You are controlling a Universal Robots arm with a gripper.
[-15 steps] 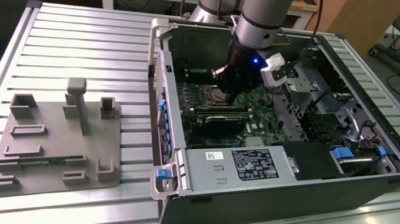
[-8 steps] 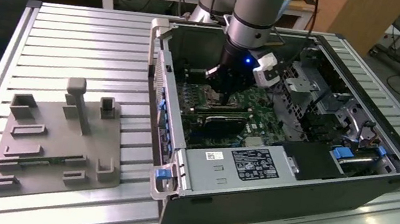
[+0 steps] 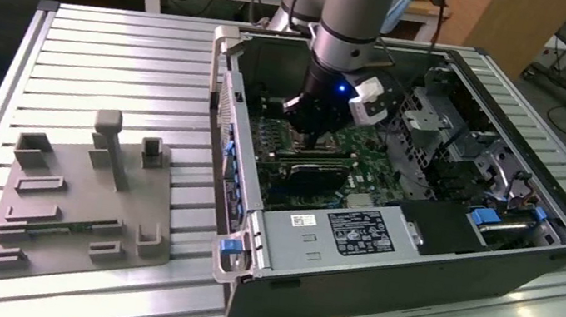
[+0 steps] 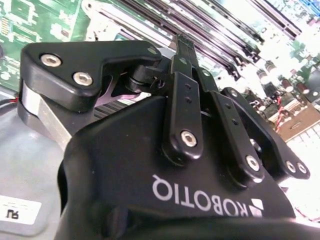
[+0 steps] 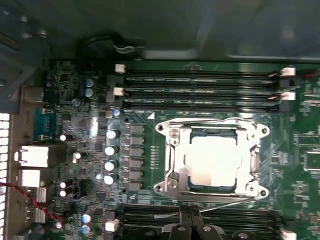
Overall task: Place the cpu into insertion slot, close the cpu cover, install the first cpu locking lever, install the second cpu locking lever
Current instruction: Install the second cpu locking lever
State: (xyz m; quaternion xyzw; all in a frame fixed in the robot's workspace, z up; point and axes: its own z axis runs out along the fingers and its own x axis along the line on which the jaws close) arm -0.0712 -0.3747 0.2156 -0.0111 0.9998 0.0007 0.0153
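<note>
An open computer case (image 3: 403, 252) lies on its side on a slatted metal table (image 3: 107, 56), and the arm reaches down into it from above, its pincer (image 3: 314, 142) low over the green motherboard (image 3: 373, 159). A grey fixture tray (image 3: 74, 203) with upright posts sits on the table well apart from the pincer, toward the exterior view's left. Inside the case, a grey label-bearing box (image 3: 362, 231) lies just beyond the pincer toward the near edge. In the first wrist view the insertion slot (image 5: 172, 172) sits directly ahead of the pincer's tips (image 5: 190, 220), square, its sides running parallel to the long memory slots (image 5: 200, 87) that flank it on both sides. The cpu (image 5: 212, 160) lies flat in the slot, its pale metal top facing up, and the cpu cover (image 5: 252, 160) is closed down over it as a silver frame. A thin locking lever (image 5: 205, 206) runs along the slot edge nearest the pincer, its long axis parallel to the memory slots; whether it is latched is hard to make out. In the second wrist view the fingers (image 4: 185, 100) stand close together with nothing visible between them, and their tips are in view beyond the pincer's own body.
</note>
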